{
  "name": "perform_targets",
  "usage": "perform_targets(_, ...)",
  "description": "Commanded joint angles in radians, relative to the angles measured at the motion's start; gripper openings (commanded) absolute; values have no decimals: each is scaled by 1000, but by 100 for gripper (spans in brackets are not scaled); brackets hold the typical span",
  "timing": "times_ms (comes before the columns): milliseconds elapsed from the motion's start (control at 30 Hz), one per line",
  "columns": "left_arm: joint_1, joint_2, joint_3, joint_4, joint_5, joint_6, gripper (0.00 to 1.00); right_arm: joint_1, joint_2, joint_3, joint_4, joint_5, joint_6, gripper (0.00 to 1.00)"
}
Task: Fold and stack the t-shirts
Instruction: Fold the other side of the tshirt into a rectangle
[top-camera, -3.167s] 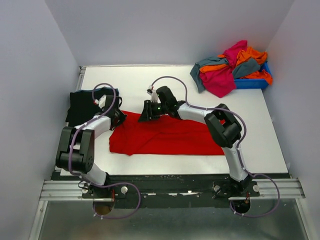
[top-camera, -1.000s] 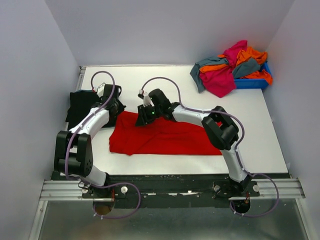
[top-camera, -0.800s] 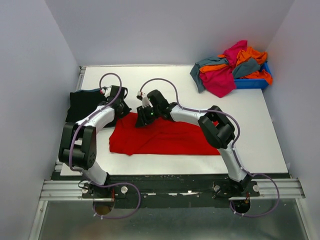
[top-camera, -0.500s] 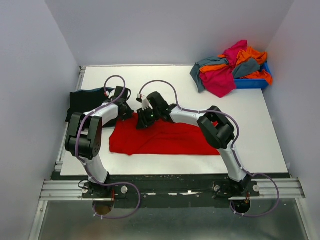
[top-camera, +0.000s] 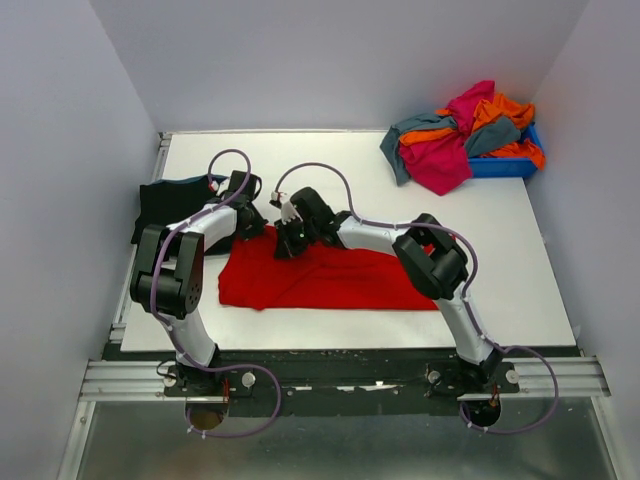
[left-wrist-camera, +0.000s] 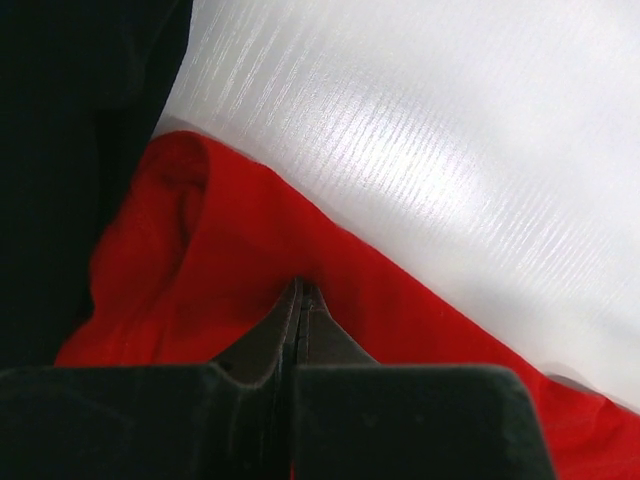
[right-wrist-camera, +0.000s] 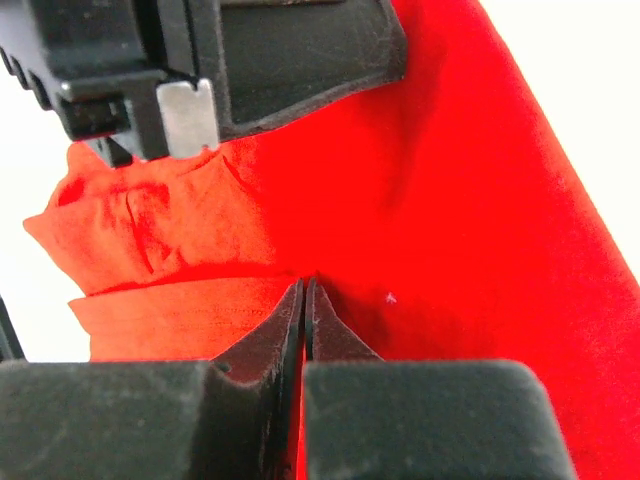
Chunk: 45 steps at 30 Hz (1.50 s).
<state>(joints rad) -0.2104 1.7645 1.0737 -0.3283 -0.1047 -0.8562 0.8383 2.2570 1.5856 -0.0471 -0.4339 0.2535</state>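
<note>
The left end effector (left-wrist-camera: 300, 291) is pinched shut near the far left corner, and the right end effector (right-wrist-camera: 304, 287) further in, on the red t-shirt (top-camera: 330, 280), which lies spread across the white desk (top-camera: 400, 200).

No writing, label, brand mark, number or sign can be read in any of the three views.
</note>
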Motion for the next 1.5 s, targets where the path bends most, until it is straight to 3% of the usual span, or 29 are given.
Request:
perform_targets(0, 6, -2, 9, -14, -29, 8, 0, 15, -40, -25, 1, 34, 3, 2)
perform_targets(433, 6, -8, -34, 26, -46, -7, 0, 18, -345, -403, 30, -3, 161, 1)
perform_targets(700, 5, -34, -54, 28, -69, -18, 0, 41, -487, -620, -95, 17, 288, 1)
perform_targets(767, 3, -31, -55, 29, -66, -20, 0, 39, -522, -663, -105, 33, 293, 6)
perform_targets(833, 3, -28, -55, 32, -63, -20, 0, 39, -563, -693, -120, 73, 300, 20)
perform_targets(933, 2, -31, -55, 34, -59, -18, 0, 39, -623, -705, -160, 95, 296, 30)
perform_targets(1100, -6, -54, -38, 22, -64, -1, 0, 39, -697, -673, -230, 155, 283, 35)
perform_targets(1233, -18, -97, -23, -3, -81, 8, 0, 39, -666, -601, -241, 161, 282, 34)
perform_targets(1467, -37, -197, -23, -60, -105, 17, 0, 39, -490, -559, -145, 58, 329, 9)
